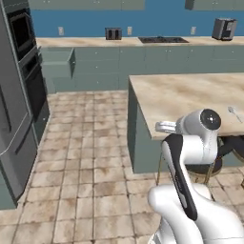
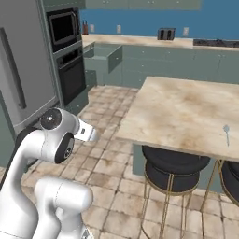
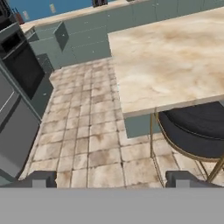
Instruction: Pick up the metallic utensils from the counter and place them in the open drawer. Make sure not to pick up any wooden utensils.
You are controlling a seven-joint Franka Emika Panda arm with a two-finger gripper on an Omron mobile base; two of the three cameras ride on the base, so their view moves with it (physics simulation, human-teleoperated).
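A slim silver-grey spoon [image 1: 234,113] [image 2: 226,133], one of the metallic utensils, lies near the front edge of the beige marbled counter [image 1: 186,93] [image 2: 186,109] [image 3: 170,61]. The open drawer [image 1: 57,61] [image 2: 105,56] [image 3: 50,37] juts out of the grey-green cabinets along the far wall, at their left end. My gripper [image 3: 113,179] is open and holds nothing. It hovers over the tiled floor, short of the counter's near-left corner, with its dark fingertips [image 3: 43,178] wide apart. The wooden utensils are out of view.
Black round stools with gold legs [image 2: 175,168] [image 3: 197,129] stand under the counter's near edge. A steel fridge [image 2: 18,70] and a black wall oven [image 2: 67,51] line the left side. The far worktop carries a toaster [image 1: 113,33] and a hob [image 1: 162,40].
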